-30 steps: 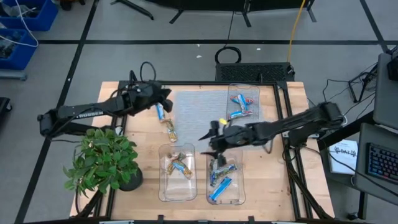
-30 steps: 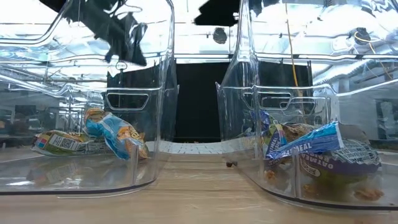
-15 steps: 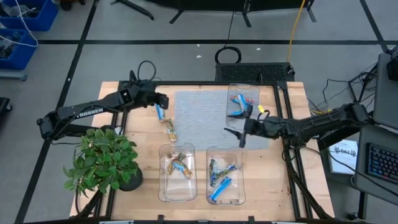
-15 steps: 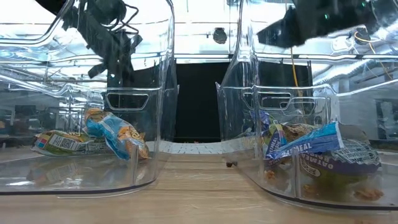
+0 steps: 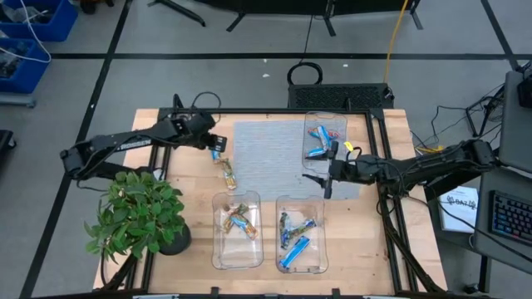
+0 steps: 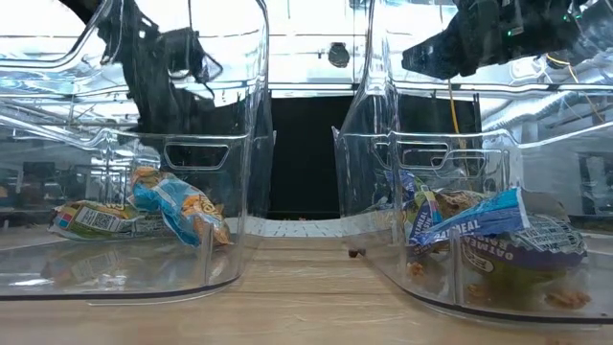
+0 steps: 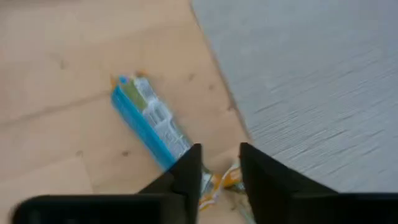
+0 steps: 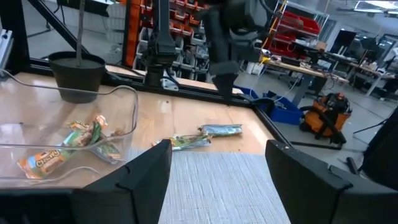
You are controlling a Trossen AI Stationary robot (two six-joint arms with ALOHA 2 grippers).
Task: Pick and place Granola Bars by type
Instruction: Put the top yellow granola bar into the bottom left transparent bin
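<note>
Left gripper [image 7: 214, 167] hovers with fingers narrowly parted — blue granola bar [image 7: 149, 122] just beyond its tips — while right gripper [image 8: 217, 163] waits spread wide, empty.

grey mat [image 5: 266, 154] centre bare; potted plant [image 5: 137, 216] crowds front-left corner; clear trays [image 5: 237, 232] line front edge.

The left wrist view is soft all over, so the print on the blue bar [image 7: 152, 127] can't be read; the tan bar [image 7: 219, 182] next to it is mostly covered by the left gripper's fingers [image 7: 189, 174] and runs off the frame; in the low view the clear trays [image 6: 239, 144] smear both arms into dark shapes; from above, the bars in the far tray [image 5: 320, 141] are tiny but show blue wrapping.
</note>
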